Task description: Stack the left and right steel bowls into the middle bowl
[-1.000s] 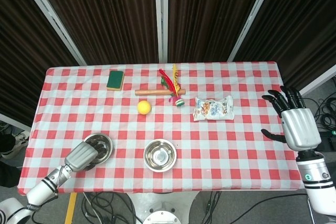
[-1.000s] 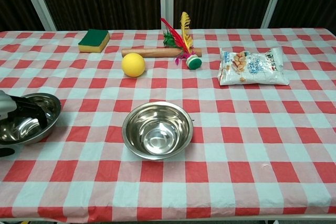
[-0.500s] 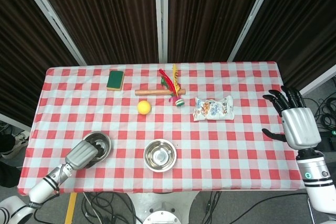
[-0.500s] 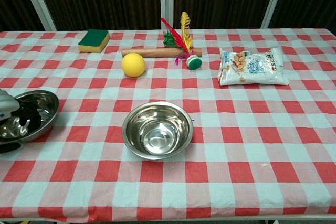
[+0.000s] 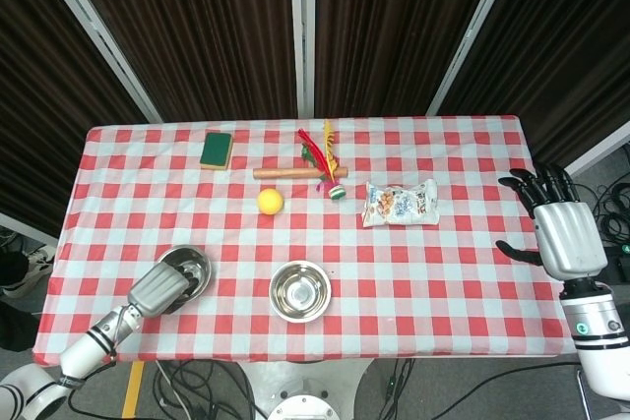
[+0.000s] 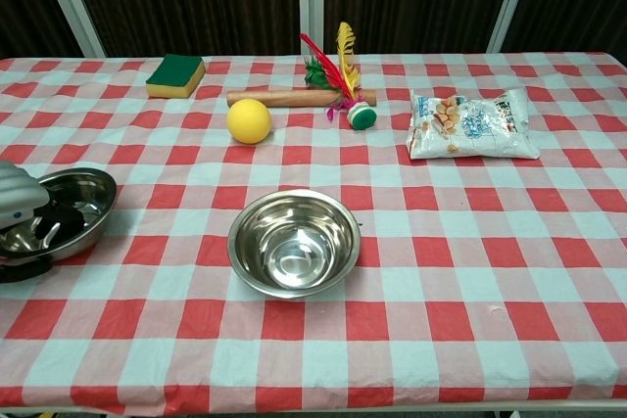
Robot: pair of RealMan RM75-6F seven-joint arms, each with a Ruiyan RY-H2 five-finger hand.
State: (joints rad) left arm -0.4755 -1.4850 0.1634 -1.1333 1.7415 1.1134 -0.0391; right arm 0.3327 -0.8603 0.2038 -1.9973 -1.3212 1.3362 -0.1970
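Left hand [image 5: 156,289] is reaching in low from the near-left corner, forearm angled up toward the left bowl [image 5: 187,270]; its dark fingers are lying inside the bowl over the near rim, gripping it. The bowl is tilting slightly at the left front of the surface [image 5: 463,272]. Middle bowl [image 5: 299,290] is sitting upright near the front edge, well apart from it. Right hand [image 5: 563,235] is hovering off the right edge, palm down, fingers spread, holding nothing.
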